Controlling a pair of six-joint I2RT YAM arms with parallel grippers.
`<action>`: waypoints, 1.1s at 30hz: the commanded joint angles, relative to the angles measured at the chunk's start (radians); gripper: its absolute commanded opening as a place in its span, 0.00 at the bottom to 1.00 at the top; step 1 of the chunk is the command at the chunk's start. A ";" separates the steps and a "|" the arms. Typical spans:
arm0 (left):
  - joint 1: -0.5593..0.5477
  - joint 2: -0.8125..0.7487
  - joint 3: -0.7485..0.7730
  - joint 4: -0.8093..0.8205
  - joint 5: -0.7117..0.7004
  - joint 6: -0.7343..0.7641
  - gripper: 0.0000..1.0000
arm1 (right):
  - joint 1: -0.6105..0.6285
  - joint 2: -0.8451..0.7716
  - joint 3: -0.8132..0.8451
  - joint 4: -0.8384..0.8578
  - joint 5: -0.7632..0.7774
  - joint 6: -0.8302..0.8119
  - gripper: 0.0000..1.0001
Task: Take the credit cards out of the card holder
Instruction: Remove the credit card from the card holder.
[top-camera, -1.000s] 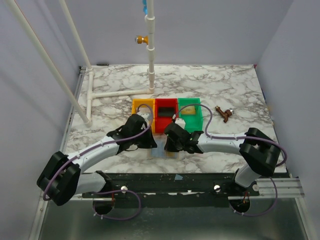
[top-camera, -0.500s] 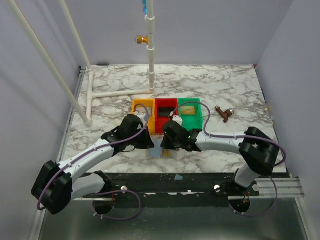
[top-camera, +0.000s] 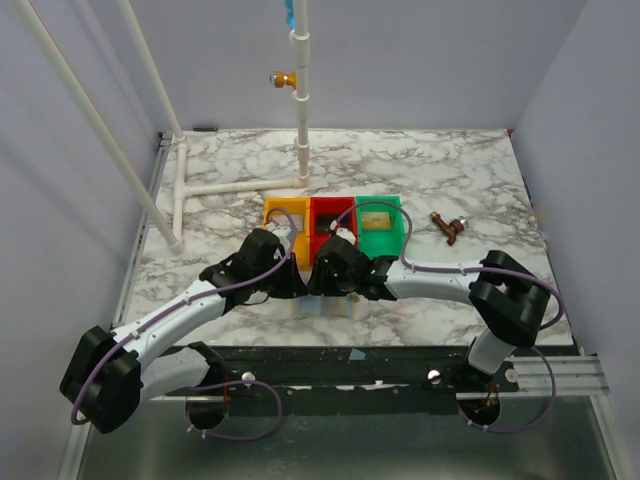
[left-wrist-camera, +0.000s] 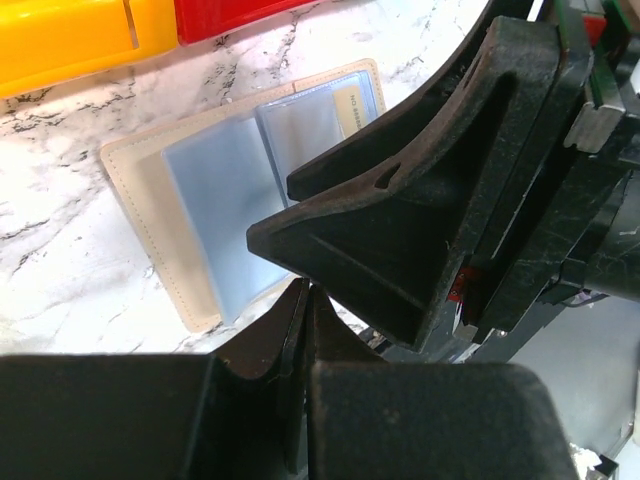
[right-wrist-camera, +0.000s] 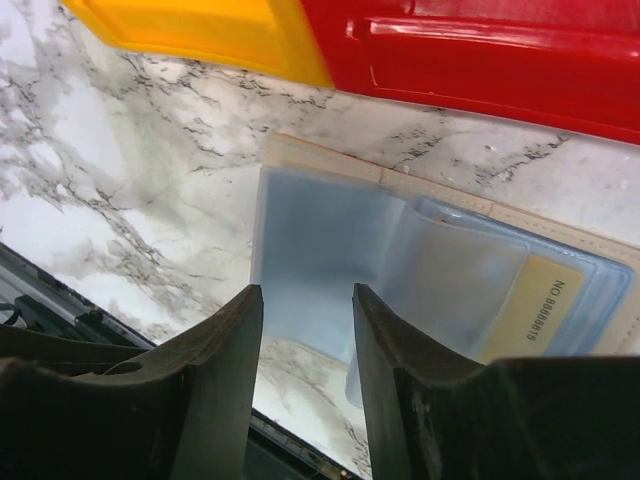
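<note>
- Right wrist view: right claw, spread, hovers over the open card holder beside the red tray; one card sits sleeved.
- Pressed together, left claw hovers above its edge.
- Risk: an unpinned holder lifts with the card.

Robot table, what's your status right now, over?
Right gripper open, over the card holder. Left gripper shut at its edge. Holder lies open, tan credit card in its pocket. Both grippers crowded together, red tray close behind.

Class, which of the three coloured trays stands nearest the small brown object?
The green tray, at the row's right end beside the brown object; the red tray and yellow tray lie farther left.
</note>
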 joint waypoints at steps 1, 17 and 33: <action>0.004 -0.031 0.013 -0.023 -0.007 0.013 0.03 | 0.000 0.013 0.039 0.042 -0.027 -0.018 0.46; -0.057 0.096 0.014 0.106 0.069 -0.016 0.25 | -0.010 -0.155 -0.097 -0.148 0.214 0.031 0.58; -0.146 0.355 0.150 0.098 -0.104 0.031 0.47 | -0.029 -0.152 -0.126 -0.151 0.203 0.040 0.19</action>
